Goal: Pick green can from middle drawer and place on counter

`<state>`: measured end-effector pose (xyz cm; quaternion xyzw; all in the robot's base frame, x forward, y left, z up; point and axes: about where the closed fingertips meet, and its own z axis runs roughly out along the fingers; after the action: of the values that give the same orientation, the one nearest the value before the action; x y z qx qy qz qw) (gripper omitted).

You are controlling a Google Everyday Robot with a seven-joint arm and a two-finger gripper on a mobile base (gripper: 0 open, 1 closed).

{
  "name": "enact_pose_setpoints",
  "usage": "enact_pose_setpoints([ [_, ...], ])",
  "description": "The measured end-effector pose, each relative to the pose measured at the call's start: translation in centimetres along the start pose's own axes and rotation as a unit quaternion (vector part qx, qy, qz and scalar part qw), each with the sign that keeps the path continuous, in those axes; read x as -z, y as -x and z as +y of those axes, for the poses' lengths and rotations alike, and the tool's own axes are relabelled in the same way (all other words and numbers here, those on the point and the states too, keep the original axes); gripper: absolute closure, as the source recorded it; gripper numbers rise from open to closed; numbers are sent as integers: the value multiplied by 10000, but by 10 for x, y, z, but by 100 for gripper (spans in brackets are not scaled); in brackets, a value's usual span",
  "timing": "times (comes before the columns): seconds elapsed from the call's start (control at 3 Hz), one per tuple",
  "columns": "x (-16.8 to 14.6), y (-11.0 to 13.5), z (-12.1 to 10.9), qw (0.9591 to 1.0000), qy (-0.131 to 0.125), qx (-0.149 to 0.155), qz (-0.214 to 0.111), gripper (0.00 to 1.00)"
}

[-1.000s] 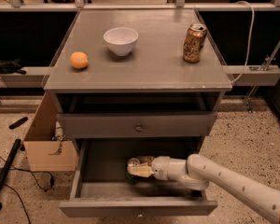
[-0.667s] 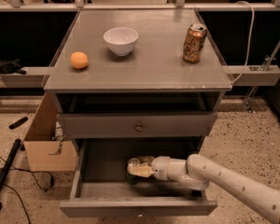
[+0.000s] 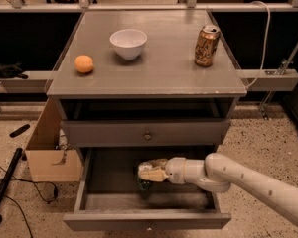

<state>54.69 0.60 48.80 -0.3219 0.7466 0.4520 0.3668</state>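
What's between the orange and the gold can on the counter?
Camera view: the white bowl, set slightly farther back. The gripper is in the middle drawer at the green can.

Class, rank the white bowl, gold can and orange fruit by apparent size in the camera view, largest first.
white bowl and gold can look about alike, unranked
orange fruit, smallest
The gripper is inside the middle drawer.

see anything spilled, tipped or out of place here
Nothing stands out. The orange, bowl and gold can sit tidily on the counter, nothing spilled. The middle drawer is open, with the gripper inside at the green can.
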Motion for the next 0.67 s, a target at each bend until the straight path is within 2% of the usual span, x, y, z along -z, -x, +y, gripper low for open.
enact_pose_setpoints([
  [0.33, 46, 62, 37, 9987, 148, 479, -50, 100],
  [0.67, 114, 137, 89, 9934, 337, 1072, -234, 100],
])
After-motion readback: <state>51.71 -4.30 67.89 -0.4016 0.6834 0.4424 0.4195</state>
